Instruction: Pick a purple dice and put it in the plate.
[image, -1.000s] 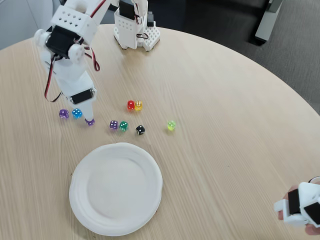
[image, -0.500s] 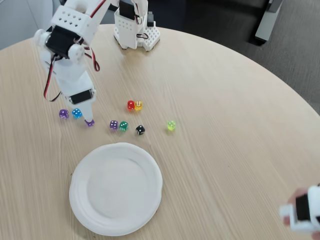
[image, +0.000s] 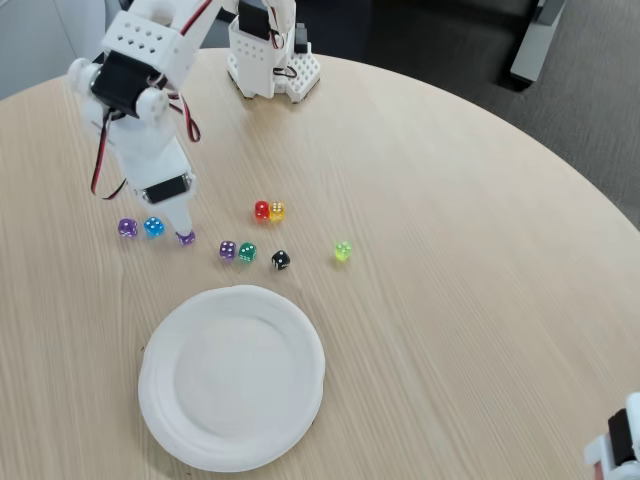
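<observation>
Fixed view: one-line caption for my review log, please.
White arm's gripper down on a purple die among scattered coloured dice, white paper plate below waiting empty on the round wooden table.

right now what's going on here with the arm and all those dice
A white robot arm has its gripper down at a tiny translucent purple die on the round wooden table, fingertips closed around it. The large white paper plate nearby holds nothing yet. Another purple die and a blue die sit just left of the gripper; a third purple die touches a green die to the right. Red, orange, black and yellow-green dice lie further right.
</observation>
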